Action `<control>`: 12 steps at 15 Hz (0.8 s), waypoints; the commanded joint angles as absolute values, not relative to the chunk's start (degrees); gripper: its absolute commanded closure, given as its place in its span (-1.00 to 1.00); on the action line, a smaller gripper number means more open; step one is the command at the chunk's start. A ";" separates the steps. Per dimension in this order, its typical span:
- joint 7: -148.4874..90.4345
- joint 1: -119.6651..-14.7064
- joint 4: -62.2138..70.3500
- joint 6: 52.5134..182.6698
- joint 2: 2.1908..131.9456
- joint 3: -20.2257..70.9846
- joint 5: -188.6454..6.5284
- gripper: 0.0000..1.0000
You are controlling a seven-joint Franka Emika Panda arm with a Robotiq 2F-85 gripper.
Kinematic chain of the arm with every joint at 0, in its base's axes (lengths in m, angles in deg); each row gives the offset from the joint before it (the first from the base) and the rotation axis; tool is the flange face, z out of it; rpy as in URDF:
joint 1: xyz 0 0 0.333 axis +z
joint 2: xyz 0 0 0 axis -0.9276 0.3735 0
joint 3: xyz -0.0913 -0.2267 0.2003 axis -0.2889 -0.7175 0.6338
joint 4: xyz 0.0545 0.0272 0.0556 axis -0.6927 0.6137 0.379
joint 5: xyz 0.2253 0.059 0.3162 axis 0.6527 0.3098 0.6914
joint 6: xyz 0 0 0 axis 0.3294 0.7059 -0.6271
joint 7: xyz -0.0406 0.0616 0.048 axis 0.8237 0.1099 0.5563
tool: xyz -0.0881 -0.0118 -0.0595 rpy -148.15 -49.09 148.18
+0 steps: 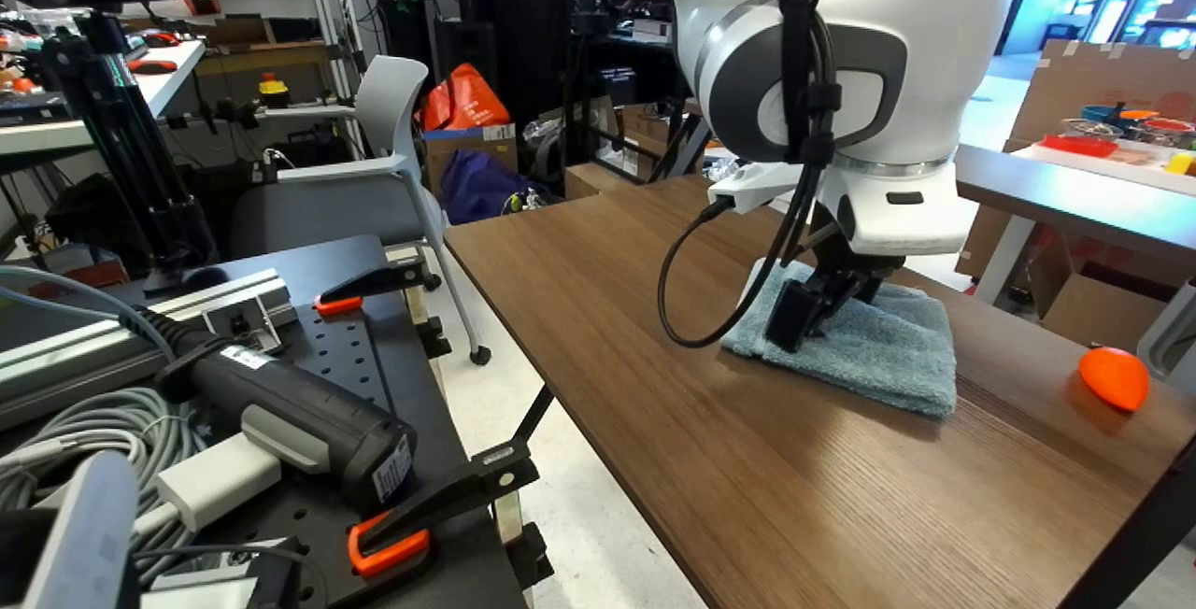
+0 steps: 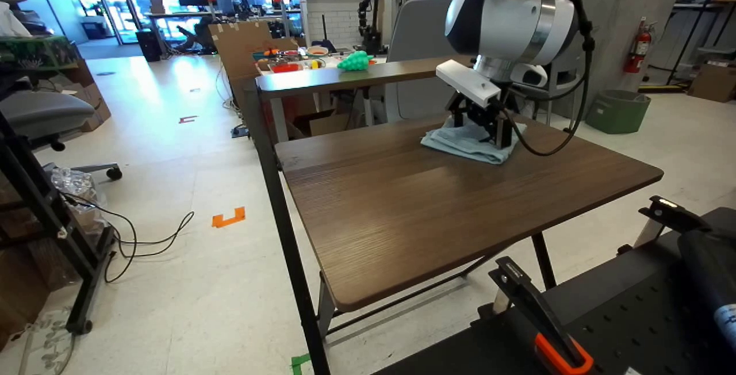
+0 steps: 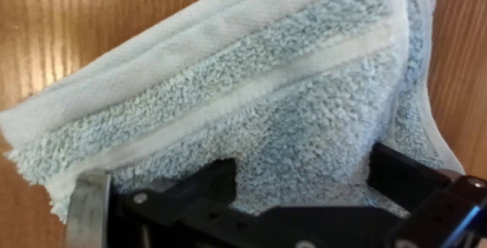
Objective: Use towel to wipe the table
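A folded blue-grey towel (image 1: 892, 352) lies on the brown wooden table (image 1: 673, 422); it shows in both exterior views (image 2: 466, 146). In the wrist view the towel (image 3: 289, 126) fills the middle, its layered edges fanning to the upper left. My gripper (image 3: 302, 172) points down over the towel with its two black fingers well apart. Towel cloth shows between the fingers. The fingertips reach down to the towel and seem to touch it. The gripper also shows in both exterior views (image 1: 827, 310) (image 2: 482, 133), low over the towel. The cloth under the fingertips is hidden.
An orange rounded object (image 1: 1114, 378) sits near the table's edge. A black bench (image 1: 374, 347) with clamps, cables and a scanner-like tool stands alongside. A black post (image 2: 282, 219) rises at the table's end. Another table (image 2: 356, 76) stands behind. A cable loops from the wrist.
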State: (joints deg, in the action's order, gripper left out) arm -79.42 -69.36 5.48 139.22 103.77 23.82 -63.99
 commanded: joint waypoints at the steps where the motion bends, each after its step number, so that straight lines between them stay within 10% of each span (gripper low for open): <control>1: -76.19 -67.27 11.44 144.20 102.34 28.22 -63.77 -1.00; 12: -62.04 -63.96 39.53 153.15 87.48 36.25 -64.03 -1.00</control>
State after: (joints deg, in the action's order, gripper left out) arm -66.00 -63.98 31.05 152.07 91.92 36.95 -63.94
